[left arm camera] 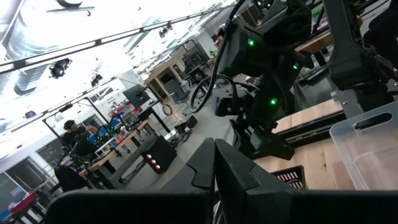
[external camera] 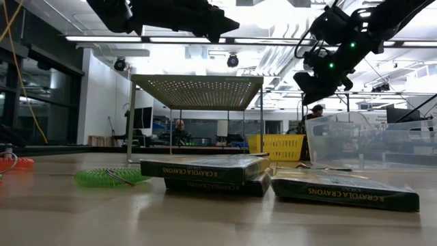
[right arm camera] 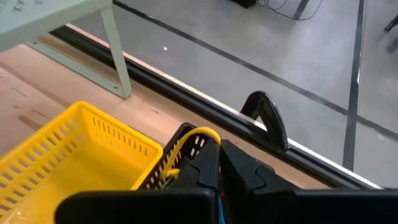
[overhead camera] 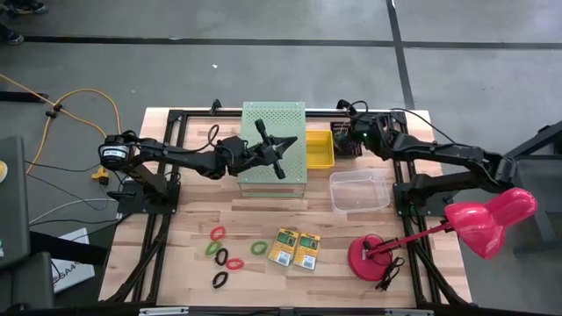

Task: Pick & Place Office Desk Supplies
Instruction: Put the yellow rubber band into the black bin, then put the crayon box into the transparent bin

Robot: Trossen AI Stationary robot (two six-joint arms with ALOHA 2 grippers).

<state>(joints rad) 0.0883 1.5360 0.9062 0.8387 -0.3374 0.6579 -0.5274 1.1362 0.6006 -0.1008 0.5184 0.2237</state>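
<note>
Both pairs of jaws are pressed together, the left with nothing between them and the right holding a yellow loop. Above the large pale-green perforated box (overhead camera: 273,149) at the back of the wooden slat table (overhead camera: 263,219), the left gripper (overhead camera: 279,151) hangs on its dark arm, fingertips pointing toward the right arm. Further right, the right gripper (overhead camera: 349,139) sits at the table's back edge just beside the small yellow plastic basket (overhead camera: 320,149), and its wrist view shows the closed dark fingers (right arm camera: 221,165) right over the black basket beside it. Well apart from both grippers, the other supplies lie untouched at the front of the table: two small flat yellow-and-green crayon boxes (overhead camera: 294,249) lie side by side, touching, and to their left are scattered elastic band loops, namely red, green and black ones (overhead camera: 219,280). In the low view one crayon box (external camera: 205,169) seems to rest partly on something beneath it, with a green loop (external camera: 109,177) to its side. Between the basket and the crayon boxes stands a clear plastic bin (overhead camera: 359,191). On the front right corner is a pink desk lamp (overhead camera: 439,230) with a round red base.
</note>
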